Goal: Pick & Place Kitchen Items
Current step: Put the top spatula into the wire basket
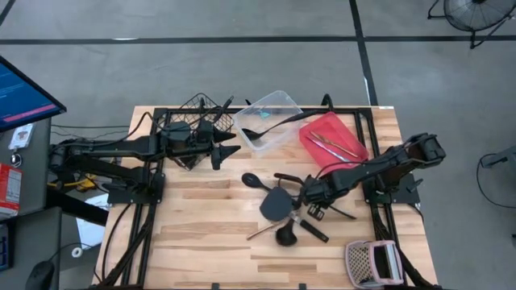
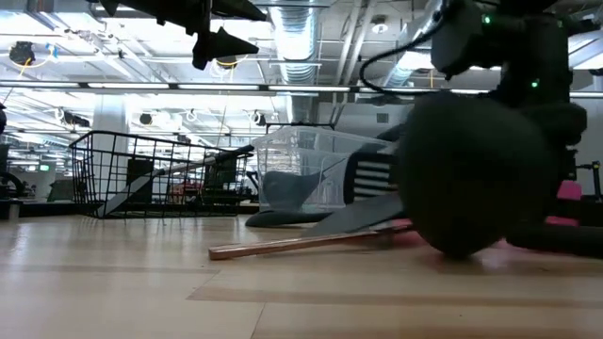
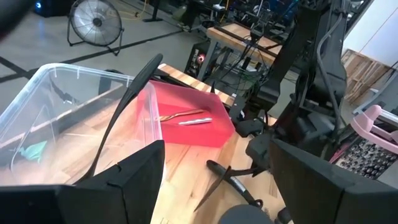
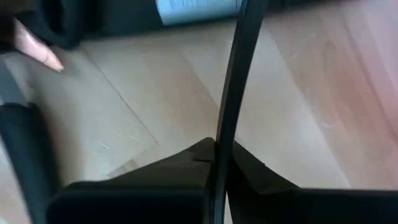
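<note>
A black wire basket (image 1: 196, 121), a clear tub (image 1: 270, 118) with a black ladle (image 1: 260, 132) leaning in it, and a red tray (image 1: 331, 138) holding thin silver and wood-coloured pieces (image 1: 332, 145) stood along the far side of the wooden table (image 1: 201, 234). A pinkish-white perforated box (image 1: 371, 262) sat at the near right corner. The remaining utensils (image 1: 282, 211) lay in a loose heap at the table's middle: black spoons, a broad spatula head and a wood-coloured handle, crossing one another and crowding the right arm's work spot. The right gripper (image 1: 316, 203) was down among them at the heap's right edge, its fingers (image 4: 186, 180) pinched shut on a slim black utensil handle (image 4: 239, 74), seen edge-on just above the boards. The left gripper (image 1: 228, 147) hung above the table beside the basket, its fingers spread and holding nothing.
</note>
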Tool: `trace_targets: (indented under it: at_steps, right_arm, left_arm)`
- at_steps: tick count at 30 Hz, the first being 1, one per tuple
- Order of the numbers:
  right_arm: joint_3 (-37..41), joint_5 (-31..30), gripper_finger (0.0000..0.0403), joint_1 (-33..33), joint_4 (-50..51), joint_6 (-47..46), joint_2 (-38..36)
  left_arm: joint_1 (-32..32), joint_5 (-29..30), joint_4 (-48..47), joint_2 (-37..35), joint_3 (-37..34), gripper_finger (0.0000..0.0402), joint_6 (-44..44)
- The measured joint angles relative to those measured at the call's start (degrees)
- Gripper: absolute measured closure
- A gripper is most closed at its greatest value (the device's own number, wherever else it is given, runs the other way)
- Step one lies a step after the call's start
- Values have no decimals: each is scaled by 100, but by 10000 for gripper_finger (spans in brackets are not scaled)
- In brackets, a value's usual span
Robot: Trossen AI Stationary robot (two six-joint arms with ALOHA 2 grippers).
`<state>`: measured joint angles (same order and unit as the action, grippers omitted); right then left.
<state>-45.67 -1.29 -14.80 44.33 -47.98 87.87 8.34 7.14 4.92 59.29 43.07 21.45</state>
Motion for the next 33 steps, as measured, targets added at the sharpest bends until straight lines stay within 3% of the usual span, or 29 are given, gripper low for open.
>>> trace_targets:
  at_steps: [13, 23, 33]
  right_arm:
    - [-2, -248, 394, 93, 6, -656, -1678]
    - [-12, -911, 394, 556, -1143, -714, -2952]
    - [-214, 196, 394, 1412, -1367, 4, -2801]
  left_arm:
    - [0, 2, 5, 0, 0, 134, 0]
    - [0, 4, 90, 0, 0, 134, 32]
    - [189, -236, 485, 3, 45, 134, -298]
